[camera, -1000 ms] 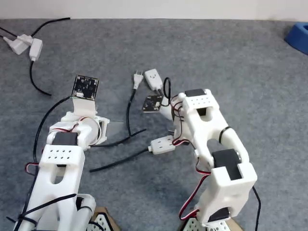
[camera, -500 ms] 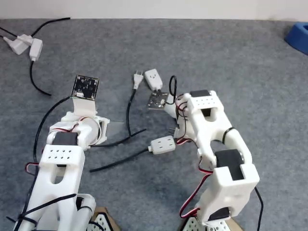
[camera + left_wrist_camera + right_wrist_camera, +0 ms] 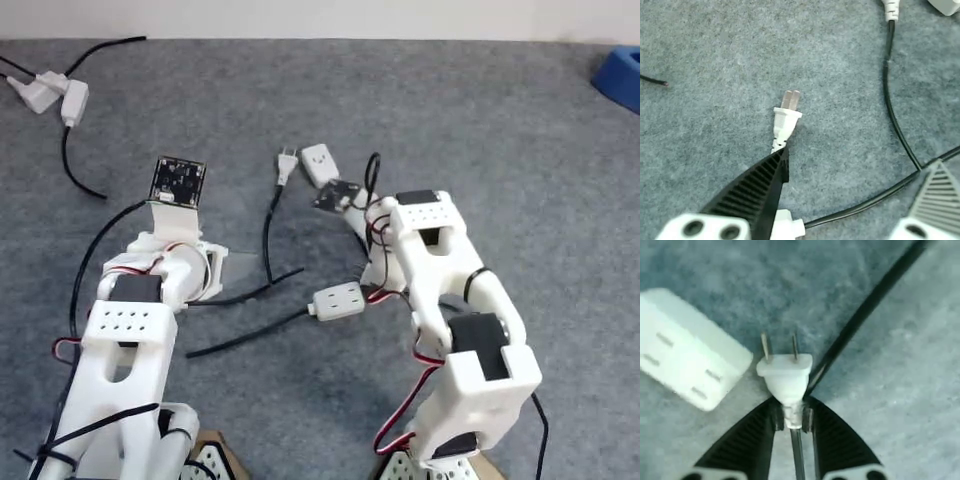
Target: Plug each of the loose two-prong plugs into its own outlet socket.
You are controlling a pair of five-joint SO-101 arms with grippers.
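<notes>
Over the last second the right arm [image 3: 440,260] has shifted only slightly, and its wrist now sits close beside the far outlet socket [image 3: 318,163]. The left arm [image 3: 150,290] has not shifted.

The right gripper [image 3: 791,412] is clenched on the neck of a white held plug [image 3: 785,374]. Its 2 prongs point out ahead and stand just beside a corner of the near outlet socket, not in any of its slots. A black cable [image 3: 865,310] runs slantwise over the grey carpet [image 3: 520,150] just past the held plug.

The left gripper [image 3: 862,156] is spread wide, low over the carpet. A loose plug [image 3: 785,122] lies flat there with its 2 prongs pointing away from the gripper. Its cord end meets the tip of the black finger [image 3: 755,185], though whether they touch I cannot tell. The other finger stands well apart from it.

A third plug [image 3: 284,165] lies just beside the far outlet socket, on the side toward the left arm, and its black cord [image 3: 268,235] trails back toward the arms. A near outlet socket [image 3: 338,300] rests between the 2 arms, close to the right one. Well apart from all this, 2 white adapters [image 3: 50,95] lie at the far corner on the left arm's side. A blue object [image 3: 620,75] sits at the opposite edge.
</notes>
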